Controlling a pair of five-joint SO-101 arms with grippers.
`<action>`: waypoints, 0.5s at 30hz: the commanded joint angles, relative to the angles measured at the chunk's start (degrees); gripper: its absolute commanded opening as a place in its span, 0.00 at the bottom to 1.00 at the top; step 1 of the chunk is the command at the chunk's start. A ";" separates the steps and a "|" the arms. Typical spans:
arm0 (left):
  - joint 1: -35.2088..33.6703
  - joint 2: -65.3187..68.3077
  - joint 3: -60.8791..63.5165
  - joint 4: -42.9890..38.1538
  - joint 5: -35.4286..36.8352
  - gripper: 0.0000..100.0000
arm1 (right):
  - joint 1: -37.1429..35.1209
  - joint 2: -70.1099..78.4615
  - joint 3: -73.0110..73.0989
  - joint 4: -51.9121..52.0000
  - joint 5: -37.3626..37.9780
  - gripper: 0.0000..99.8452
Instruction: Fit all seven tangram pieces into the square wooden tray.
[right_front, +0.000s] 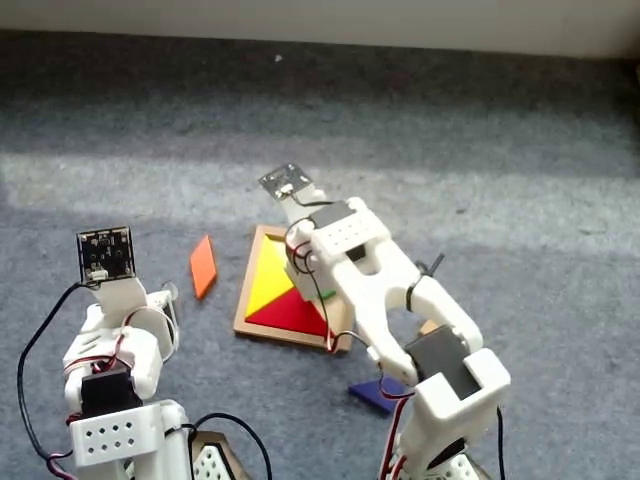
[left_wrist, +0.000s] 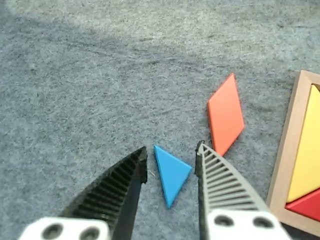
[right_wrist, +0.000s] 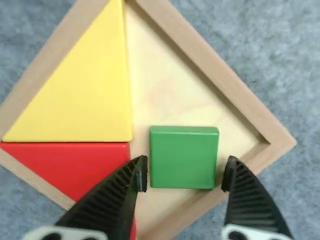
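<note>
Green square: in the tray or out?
In. The green square lies flat on the wooden tray's floor beside the red triangle, between the open right gripper.

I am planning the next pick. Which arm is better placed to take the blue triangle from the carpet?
Left. Its open end effector has the blue triangle lying right between its tips. The right end effector is over the wooden tray, around the green square.
</note>
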 joint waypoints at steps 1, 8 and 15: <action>-1.01 -0.75 -0.57 0.18 -0.53 0.17 | -0.66 -1.27 -2.86 0.75 0.35 0.23; -1.01 -0.75 -0.57 0.18 -0.53 0.17 | -0.31 -9.45 -2.77 3.91 0.35 0.19; -1.01 -0.75 -0.57 0.18 -0.53 0.17 | 4.70 -12.18 -2.51 1.19 0.35 0.01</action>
